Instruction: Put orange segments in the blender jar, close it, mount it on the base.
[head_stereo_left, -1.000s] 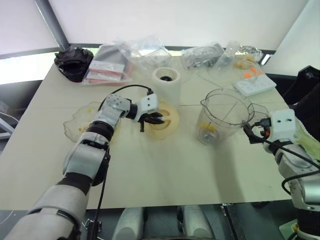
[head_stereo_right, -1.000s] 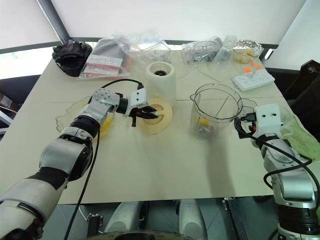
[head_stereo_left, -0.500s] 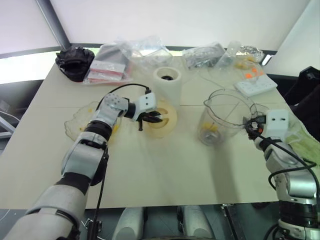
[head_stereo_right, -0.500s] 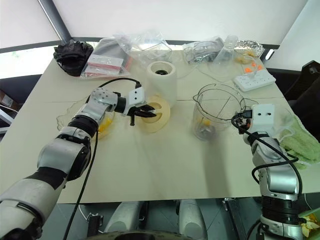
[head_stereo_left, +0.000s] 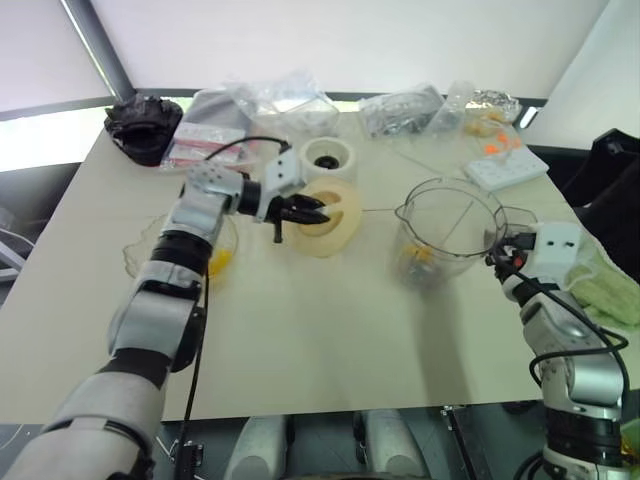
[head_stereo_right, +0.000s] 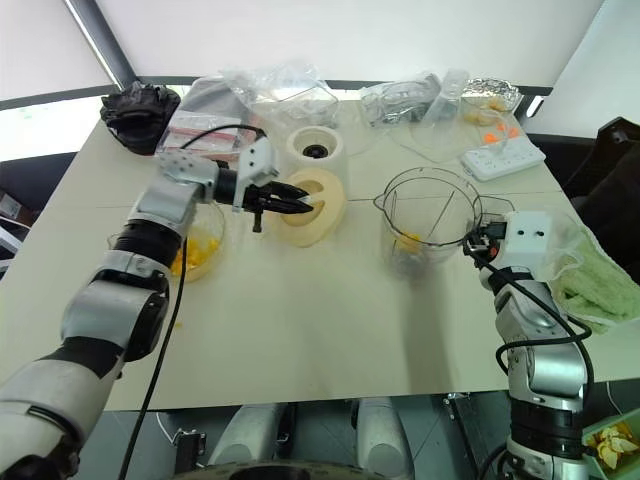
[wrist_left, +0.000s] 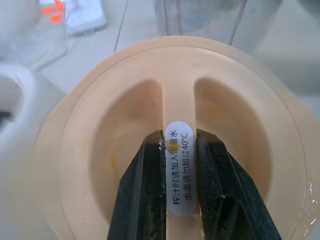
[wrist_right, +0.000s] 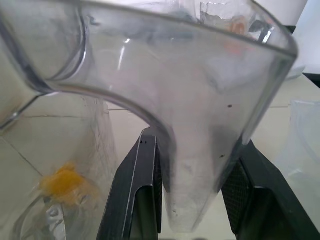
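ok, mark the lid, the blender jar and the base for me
lid (wrist_left: 125, 125): left wrist view, recessed face beside its ridge.
blender jar (head_stereo_right: 432, 187): right eye view, far rim.
base (head_stereo_left: 346, 162): left eye view, cream top edge beside the socket.

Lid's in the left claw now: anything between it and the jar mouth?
Nothing visible. The lid, pinched by its ridge in the left claw, hangs beside the blender jar; bare table lies between. The right claw grips the jar's handle.
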